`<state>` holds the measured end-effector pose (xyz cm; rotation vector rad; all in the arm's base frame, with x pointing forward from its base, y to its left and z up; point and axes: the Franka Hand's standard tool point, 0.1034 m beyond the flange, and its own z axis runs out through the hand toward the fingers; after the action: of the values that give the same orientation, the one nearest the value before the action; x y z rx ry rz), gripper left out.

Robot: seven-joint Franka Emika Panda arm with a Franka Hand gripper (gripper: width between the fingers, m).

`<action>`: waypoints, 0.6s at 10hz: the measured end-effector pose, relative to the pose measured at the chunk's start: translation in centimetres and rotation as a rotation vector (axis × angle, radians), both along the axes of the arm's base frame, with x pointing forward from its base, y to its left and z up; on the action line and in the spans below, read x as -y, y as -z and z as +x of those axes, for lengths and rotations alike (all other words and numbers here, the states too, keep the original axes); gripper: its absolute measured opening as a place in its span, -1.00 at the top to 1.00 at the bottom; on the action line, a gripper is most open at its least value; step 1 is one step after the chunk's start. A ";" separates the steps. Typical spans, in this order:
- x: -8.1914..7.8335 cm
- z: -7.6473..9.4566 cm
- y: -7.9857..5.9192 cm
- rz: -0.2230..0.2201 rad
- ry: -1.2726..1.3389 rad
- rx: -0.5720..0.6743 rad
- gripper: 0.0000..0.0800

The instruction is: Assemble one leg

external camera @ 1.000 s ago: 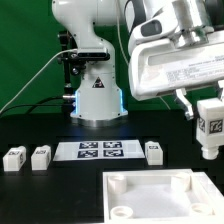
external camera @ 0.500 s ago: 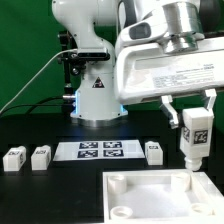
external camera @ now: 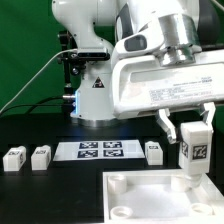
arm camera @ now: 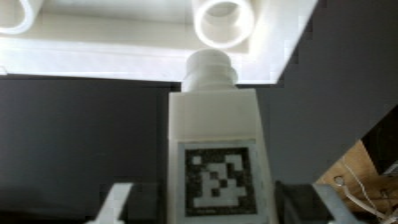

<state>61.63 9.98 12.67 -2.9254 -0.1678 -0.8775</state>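
My gripper (external camera: 190,133) is shut on the leg (external camera: 194,150), a small white block with a black-and-white tag, held upright. It hangs just above the back right corner of the big white tray-like piece (external camera: 150,190). In the wrist view the leg (arm camera: 217,140) fills the middle between my gripper's (arm camera: 214,212) fingers (arm camera: 121,200). Its round peg end points at a round corner socket (arm camera: 221,16) of the white piece (arm camera: 107,50). I cannot tell whether peg and socket touch.
Three more white legs lie on the black table: two at the exterior view's left (external camera: 14,158) (external camera: 41,156) and one (external camera: 153,150) beside the marker board (external camera: 100,150). The robot base (external camera: 95,95) stands behind.
My gripper has carried the leg down and toward the exterior view's left, from beside the white piece to over its back right corner.
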 end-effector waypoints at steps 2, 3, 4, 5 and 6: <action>-0.1 -0.1 0.2 0.000 -0.002 0.000 0.27; -0.6 -0.1 0.5 0.004 -0.003 0.037 0.27; -0.9 -0.1 1.1 0.006 -0.004 0.040 0.27; -0.9 0.1 1.5 0.007 -0.003 0.045 0.27; -0.9 0.1 1.7 0.008 -0.002 0.044 0.27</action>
<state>61.68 10.93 10.97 -2.9001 -0.1703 -0.9399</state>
